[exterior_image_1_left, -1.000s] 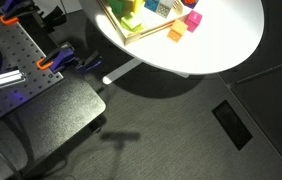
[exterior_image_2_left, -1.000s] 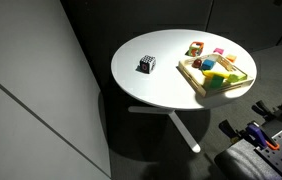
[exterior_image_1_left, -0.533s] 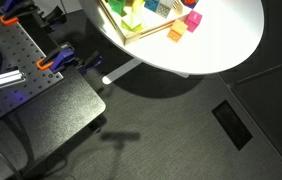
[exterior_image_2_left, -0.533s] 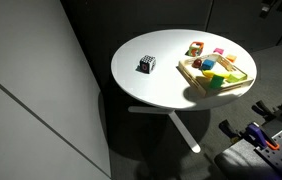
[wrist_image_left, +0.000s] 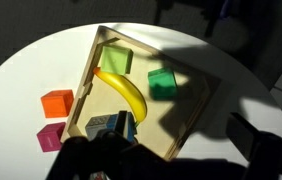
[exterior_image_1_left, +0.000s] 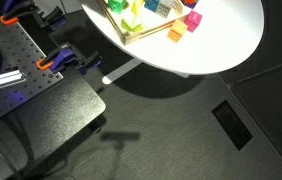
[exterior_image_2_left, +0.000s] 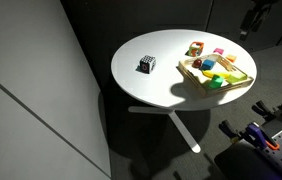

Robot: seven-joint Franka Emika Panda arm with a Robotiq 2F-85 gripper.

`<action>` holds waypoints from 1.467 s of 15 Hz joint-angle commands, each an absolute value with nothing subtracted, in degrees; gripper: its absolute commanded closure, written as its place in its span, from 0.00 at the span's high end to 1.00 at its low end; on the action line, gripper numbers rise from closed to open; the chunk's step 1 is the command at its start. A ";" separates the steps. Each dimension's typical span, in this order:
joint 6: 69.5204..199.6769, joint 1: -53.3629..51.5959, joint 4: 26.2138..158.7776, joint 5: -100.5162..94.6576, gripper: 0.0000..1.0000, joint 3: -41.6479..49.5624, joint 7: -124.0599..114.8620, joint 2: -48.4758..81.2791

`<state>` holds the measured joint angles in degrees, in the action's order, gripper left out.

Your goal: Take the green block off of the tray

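The green block (wrist_image_left: 162, 83) is being shown lying on the floor of the tray (wrist_image_left: 84, 85), just beside a banana (wrist_image_left: 121, 92) and near a yellow block (wrist_image_left: 117, 60), while the gripper (wrist_image_left: 181, 158), jaws spread and empty, is being held well above it.

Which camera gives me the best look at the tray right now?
The wrist view: the tray fills the picture from above, rim and contents plain, only its bottom corner lost in darkness. In an exterior view the tray is cut off by the frame's top edge; in an exterior view the tray is whole but small.
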<state>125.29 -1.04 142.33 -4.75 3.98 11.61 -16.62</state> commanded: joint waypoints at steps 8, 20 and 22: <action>127.25 -1.08 140.96 -4.95 1.00 3.60 23.39 -10.34; 130.91 -1.10 140.49 -7.15 1.00 2.00 18.74 -2.92; 133.63 -1.20 140.70 -7.61 1.00 1.36 17.49 -0.51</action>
